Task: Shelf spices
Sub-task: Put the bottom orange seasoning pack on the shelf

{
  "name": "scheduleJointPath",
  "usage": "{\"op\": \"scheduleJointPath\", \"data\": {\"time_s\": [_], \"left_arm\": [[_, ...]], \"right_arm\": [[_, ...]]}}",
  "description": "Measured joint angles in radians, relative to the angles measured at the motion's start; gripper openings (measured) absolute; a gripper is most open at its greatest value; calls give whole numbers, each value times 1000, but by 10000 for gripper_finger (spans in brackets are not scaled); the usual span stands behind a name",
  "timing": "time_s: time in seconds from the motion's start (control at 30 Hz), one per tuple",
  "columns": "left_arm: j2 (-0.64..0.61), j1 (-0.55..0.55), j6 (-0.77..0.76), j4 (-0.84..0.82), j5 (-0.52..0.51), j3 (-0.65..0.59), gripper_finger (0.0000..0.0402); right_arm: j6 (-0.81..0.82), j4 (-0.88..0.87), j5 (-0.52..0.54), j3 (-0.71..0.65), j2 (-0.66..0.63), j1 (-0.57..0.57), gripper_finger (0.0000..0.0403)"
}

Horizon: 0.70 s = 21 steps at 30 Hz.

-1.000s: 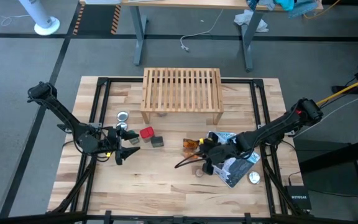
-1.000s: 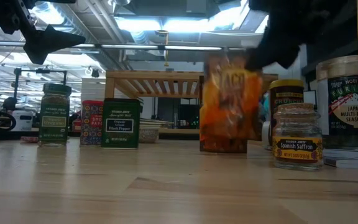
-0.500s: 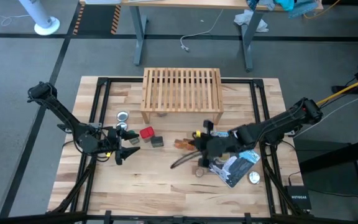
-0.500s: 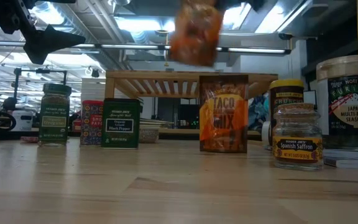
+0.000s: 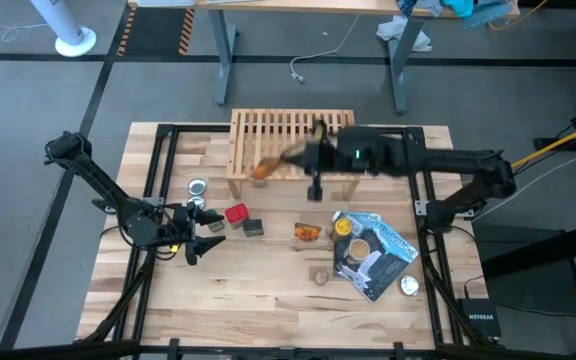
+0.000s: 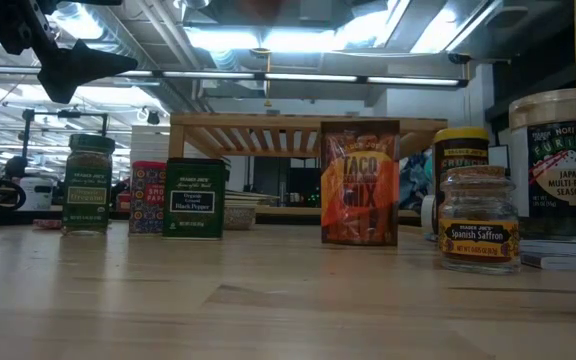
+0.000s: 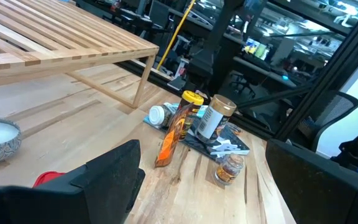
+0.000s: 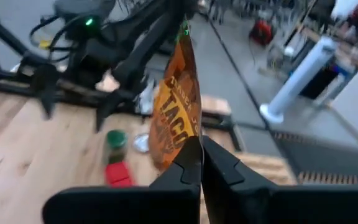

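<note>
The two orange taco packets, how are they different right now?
One orange taco packet is pinched in the shut right gripper and hangs in the air over the shelf. The other taco packet stands upright on the table, with nothing touching it. The held one looks tilted and blurred; the standing one is straight. Both are orange and crinkly with taco lettering.

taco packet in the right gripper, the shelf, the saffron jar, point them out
taco packet (image 8: pixel 174 109), right wrist view, printed front
shelf (image 5: pixel 293 135), high view, slatted top
saffron jar (image 6: pixel 479 238), low view, label
</note>
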Motion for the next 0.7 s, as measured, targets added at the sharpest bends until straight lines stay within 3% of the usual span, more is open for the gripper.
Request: {"op": "scheduleJointPath", "data": {"time_s": [0.2,0.37,0.53,0.7], "left_arm": [[0,0,0,0,0,0,340],[0,0,0,0,0,0,340],[0,0,12,-3,-1,0,340],[0,0,6,-30,-1,0,340]], "right_arm": [[-71,55,-104,4,19,-172,1],[-68,134,-253,4,104,-257,1],[-67,272,-287,4,191,-295,1],[-66,294,-302,4,250,-323,1]]}}
